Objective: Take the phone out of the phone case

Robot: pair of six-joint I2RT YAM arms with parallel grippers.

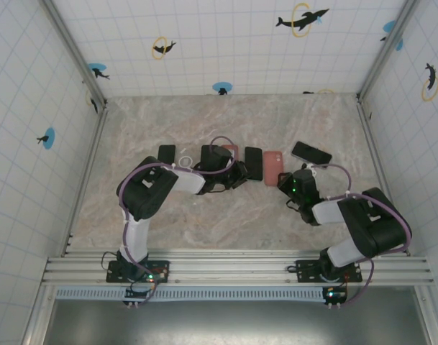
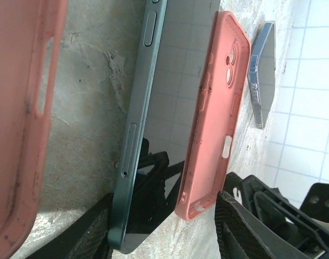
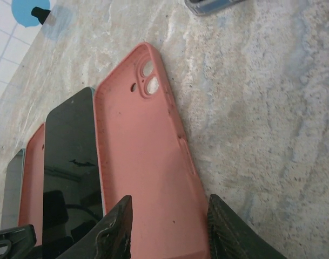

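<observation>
the marbled table fills the floor of a tiled booth, and both arms reach in over it toward a row of phones and cases lying flat near its middle. the left arm bends in from the left; the right arm bends in from the right.

the left gripper is spread wide and holds nothing. in the left wrist view, the near ends of the dark phone and of the pink case both sit between its fingers. the right gripper is also spread apart and empty, with one finger on each side of the near end of that same pink case.

the dark phone lies bare on the table, screen up, just beside the pink case and outside it. the pink case is empty, and its camera holes are at its far end. on the phone's other side lies a second pink case, partly under the left arm. a cased phone, in a bluish shell, lies tilted beyond the right gripper, apart from the row. a black phone lies at the left end, with a small white ring just beside it.
</observation>
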